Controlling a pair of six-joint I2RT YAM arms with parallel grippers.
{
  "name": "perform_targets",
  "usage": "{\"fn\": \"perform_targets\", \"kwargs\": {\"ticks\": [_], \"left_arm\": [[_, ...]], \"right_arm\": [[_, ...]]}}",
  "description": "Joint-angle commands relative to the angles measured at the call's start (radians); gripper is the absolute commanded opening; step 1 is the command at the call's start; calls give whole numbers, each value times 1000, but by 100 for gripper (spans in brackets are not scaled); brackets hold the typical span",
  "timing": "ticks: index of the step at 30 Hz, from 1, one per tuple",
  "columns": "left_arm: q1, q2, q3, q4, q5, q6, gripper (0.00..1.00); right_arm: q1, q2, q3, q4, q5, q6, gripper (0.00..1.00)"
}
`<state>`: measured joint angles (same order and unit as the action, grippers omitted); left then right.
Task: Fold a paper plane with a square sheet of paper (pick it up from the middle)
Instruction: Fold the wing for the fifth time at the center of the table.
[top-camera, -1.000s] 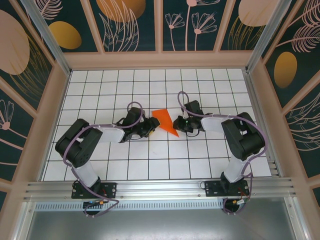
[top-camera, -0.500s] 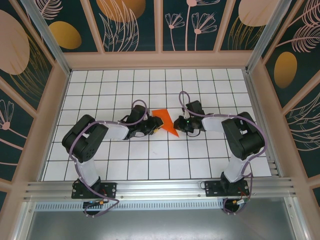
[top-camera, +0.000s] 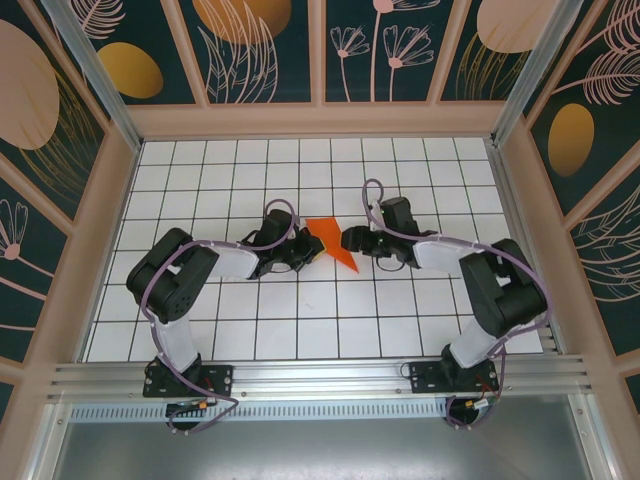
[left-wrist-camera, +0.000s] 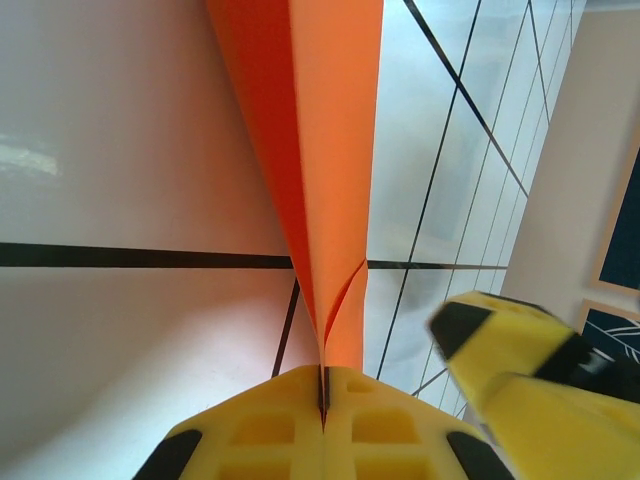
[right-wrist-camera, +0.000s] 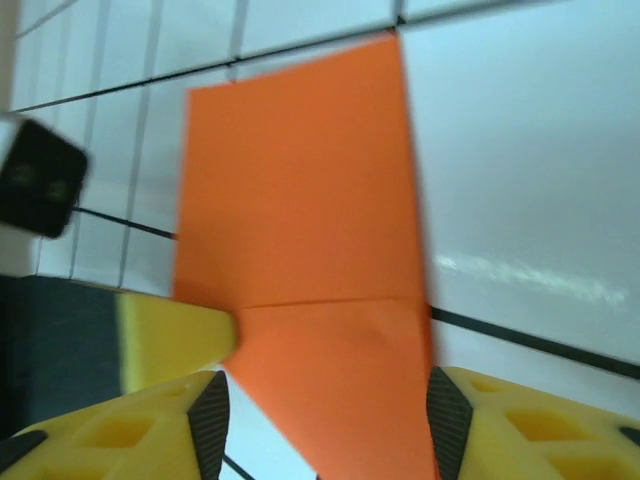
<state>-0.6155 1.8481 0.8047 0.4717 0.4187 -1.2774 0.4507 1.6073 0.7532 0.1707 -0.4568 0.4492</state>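
Your left claw (left-wrist-camera: 322, 398) is clamping the crease of the orange paper (left-wrist-camera: 318, 150), steadying it; your right claw (right-wrist-camera: 325, 415) is straddling it, spread, gripping nothing.

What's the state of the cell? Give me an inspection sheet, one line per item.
Surface: white table, black grid lines.
Job's things: orange paper, folded to a point, lying mid-table between the grippers.
Clutter: nothing seen.
Grippers: left gripper shut on the paper's edge; right gripper open, a finger on each side of the paper.
Cables: purple cables looped along both arms, off the paper.
Surroundings: wood-framed floral walls; metal rail at the near edge.
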Motion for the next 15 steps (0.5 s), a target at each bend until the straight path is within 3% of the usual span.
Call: {"fn": "perform_targets", "kwargs": {"ticks": [1,3,8,12,15], "left_arm": [[-4,-5,16,18,5,-18,2],[-4,-7,18,14,4,-22,1],[-5,-9,26,-3,6,-25,1],[-5,-10,38,-23,4,-19,1],[-4,-10,42,-33,3,-19,1]], "right_arm": [[6,-71,-51,101,28,-100,60],[36,-112,-96,150,129,-150,58],[90,-153,-167,255,170,-317,55],[197,-166,-244,377,308,-518,56],[215,-132,-241,387,322,-593,56]]}}
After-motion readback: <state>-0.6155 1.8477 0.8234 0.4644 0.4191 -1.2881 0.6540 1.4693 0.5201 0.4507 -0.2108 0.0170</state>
